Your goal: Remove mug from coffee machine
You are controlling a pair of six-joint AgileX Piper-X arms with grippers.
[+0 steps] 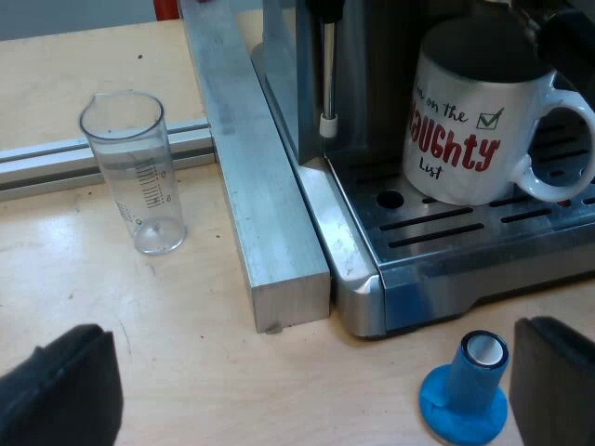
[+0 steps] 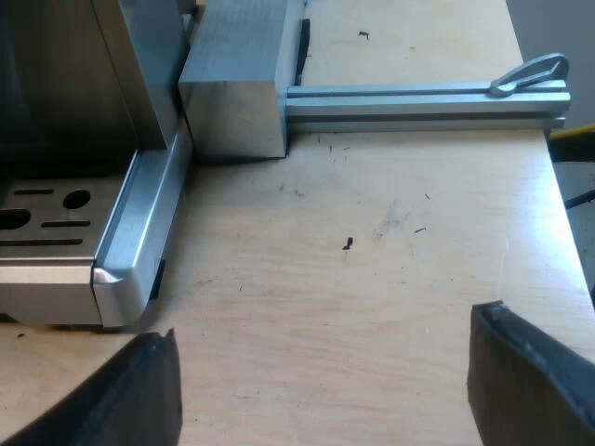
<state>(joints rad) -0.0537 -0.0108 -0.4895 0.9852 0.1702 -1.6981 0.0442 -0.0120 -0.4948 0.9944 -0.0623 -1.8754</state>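
Note:
A white mug with red "NAUGHTY list" lettering stands upright on the slotted drip tray of the espresso machine, its handle turned away from the steam wand. My left gripper is open, low over the wooden table in front of the machine, well short of the mug, with nothing between its fingers. A blue tamper stands on the table close to one left finger. My right gripper is open over bare wood beside the drip tray's corner.
A clear measuring glass stands on the table beyond the left gripper. A thick aluminium bar runs along the machine's side, and a slotted rail with a metal lever lies across the table beyond the right gripper.

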